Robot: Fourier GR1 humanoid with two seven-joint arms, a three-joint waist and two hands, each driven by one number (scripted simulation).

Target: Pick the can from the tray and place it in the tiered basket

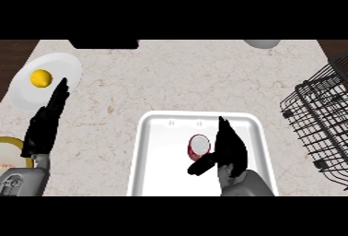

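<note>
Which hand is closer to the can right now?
Right. The right hand is over the tray, right beside the can; the left hand is far off by the plate.

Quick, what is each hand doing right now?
Left hand: open, fingers straight, holding nothing, near the plate.
Right hand: open beside the can on the tray, not closed on it.

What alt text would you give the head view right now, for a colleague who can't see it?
The right hand is over the white tray, thumb and fingers on either side of the red can. The left hand rests open at the left, near a plate holding a yellow fruit; the black wire basket stands at the right.
</note>
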